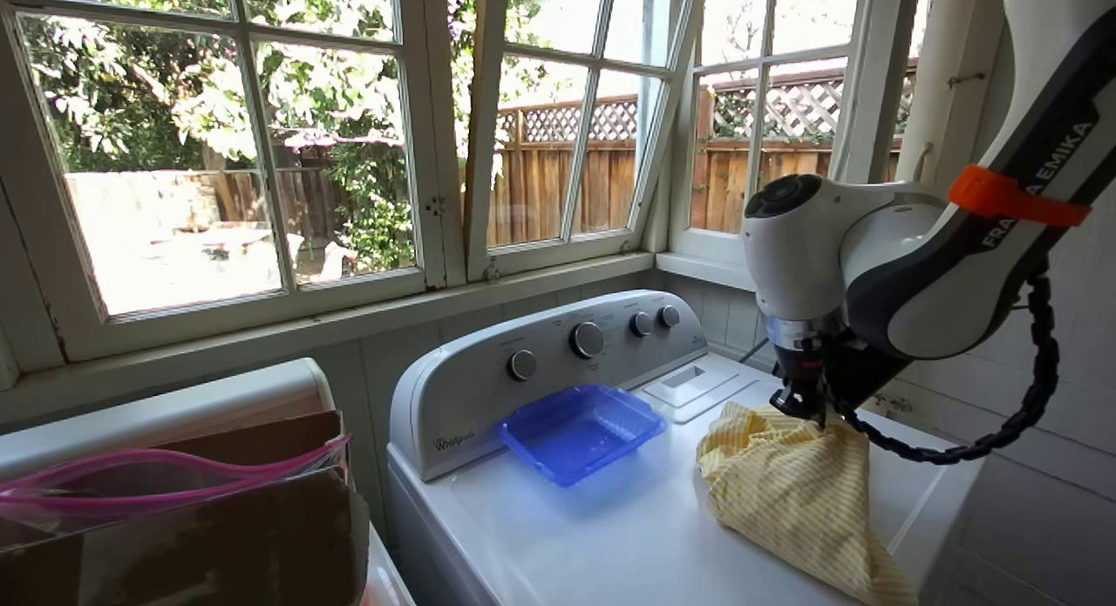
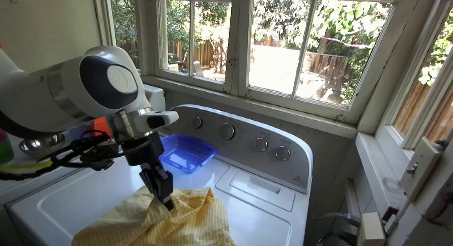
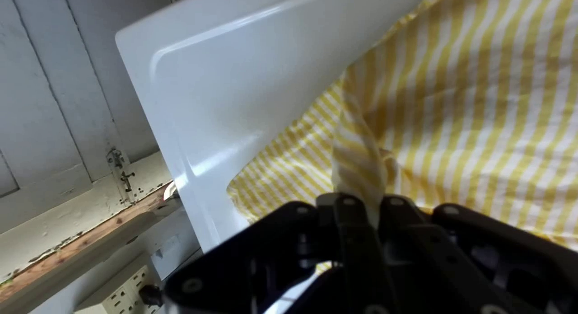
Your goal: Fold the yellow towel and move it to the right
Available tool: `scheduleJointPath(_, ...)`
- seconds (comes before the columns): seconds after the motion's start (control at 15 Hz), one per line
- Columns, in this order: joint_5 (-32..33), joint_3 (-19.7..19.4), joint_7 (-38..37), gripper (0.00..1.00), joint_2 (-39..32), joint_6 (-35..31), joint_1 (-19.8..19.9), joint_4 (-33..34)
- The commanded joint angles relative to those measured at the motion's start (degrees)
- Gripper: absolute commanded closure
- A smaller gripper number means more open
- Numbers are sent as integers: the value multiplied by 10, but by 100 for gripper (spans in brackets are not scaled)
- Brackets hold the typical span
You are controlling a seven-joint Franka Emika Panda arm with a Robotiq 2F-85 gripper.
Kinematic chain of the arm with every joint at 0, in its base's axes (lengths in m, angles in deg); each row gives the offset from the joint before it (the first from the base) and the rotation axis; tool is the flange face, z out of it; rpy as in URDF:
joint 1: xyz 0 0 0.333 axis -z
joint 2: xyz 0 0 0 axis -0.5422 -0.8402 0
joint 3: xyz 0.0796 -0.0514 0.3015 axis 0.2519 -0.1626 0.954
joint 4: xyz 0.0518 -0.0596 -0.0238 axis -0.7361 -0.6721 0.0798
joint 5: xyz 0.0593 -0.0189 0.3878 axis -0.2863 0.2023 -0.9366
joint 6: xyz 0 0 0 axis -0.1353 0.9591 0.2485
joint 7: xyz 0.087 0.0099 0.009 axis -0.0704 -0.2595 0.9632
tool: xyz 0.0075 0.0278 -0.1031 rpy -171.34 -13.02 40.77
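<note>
The yellow towel is a yellow-and-white striped cloth. It lies rumpled on the white washer top in both exterior views. Part of it is raised in a peak toward my gripper. My gripper shows in both exterior views, pointing down with its tips at the peak. In the wrist view my gripper is shut on a twisted fold of the yellow towel. The rest of the towel spreads out below, with one edge and a corner resting on the washer lid. The towel's near end is cut off in an exterior view.
A blue plastic tray stands against the washer's control panel. A cardboard box with a pink-edged bag stands beside the washer. A metal bowl stands behind the arm. Windows and a sill run behind the washer.
</note>
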Motion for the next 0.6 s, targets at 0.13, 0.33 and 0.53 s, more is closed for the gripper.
scheduleJointPath(0.13, 95, -26, -42, 99, -112, -46, 33, 73)
scheduleJointPath(0.33, 158, -48, -98, 99, -176, -109, 47, 107)
scheduleJointPath(0.53, 249, -68, -209, 99, -226, -133, 42, 146)
